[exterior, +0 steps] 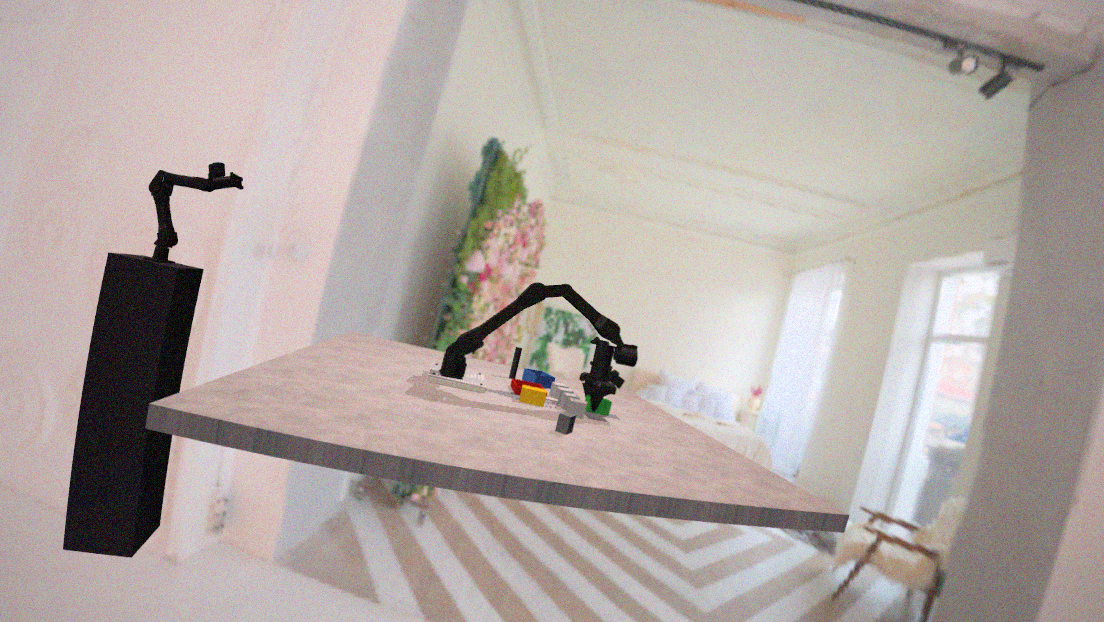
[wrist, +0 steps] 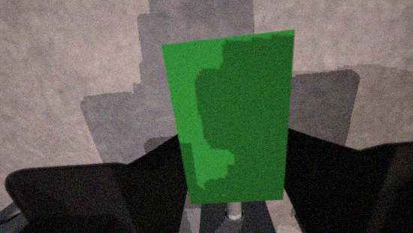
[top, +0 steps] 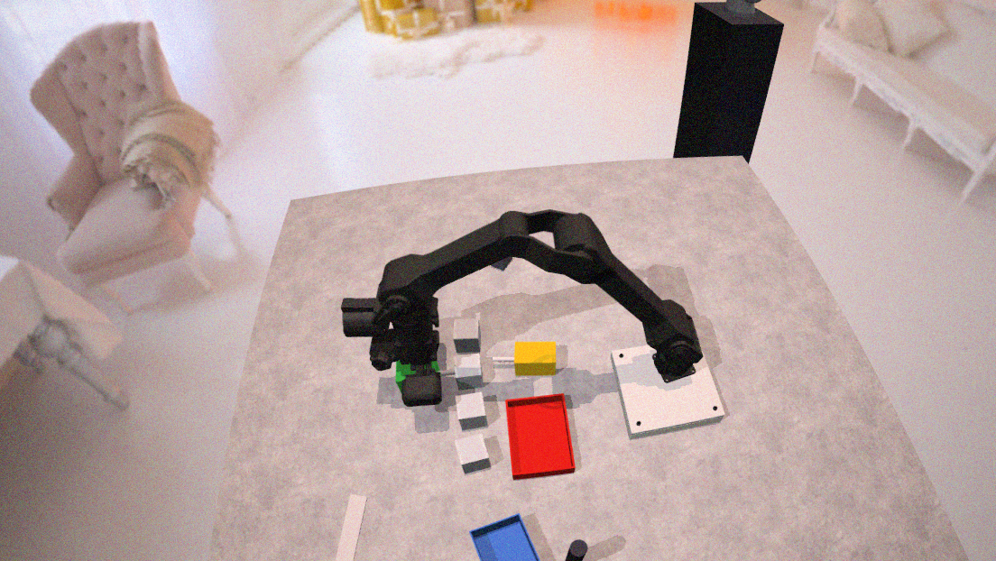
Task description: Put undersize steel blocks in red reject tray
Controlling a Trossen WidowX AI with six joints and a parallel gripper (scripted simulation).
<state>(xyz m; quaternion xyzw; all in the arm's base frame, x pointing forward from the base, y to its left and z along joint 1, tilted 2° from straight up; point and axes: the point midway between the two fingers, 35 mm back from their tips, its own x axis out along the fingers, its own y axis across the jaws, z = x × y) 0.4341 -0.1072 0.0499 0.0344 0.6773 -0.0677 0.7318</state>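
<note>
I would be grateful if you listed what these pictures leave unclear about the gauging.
- Depth of the green gauge's pin: wrist view, handle covers most of it.
- Bore of the nearest block to the red tray's far end: top view, too small.
- Blue tray's near end: top view, cut off by the bottom edge.

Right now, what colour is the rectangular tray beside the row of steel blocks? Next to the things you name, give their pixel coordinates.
The shallow rectangular tray [top: 543,437] is red; top view shows it best.
</note>
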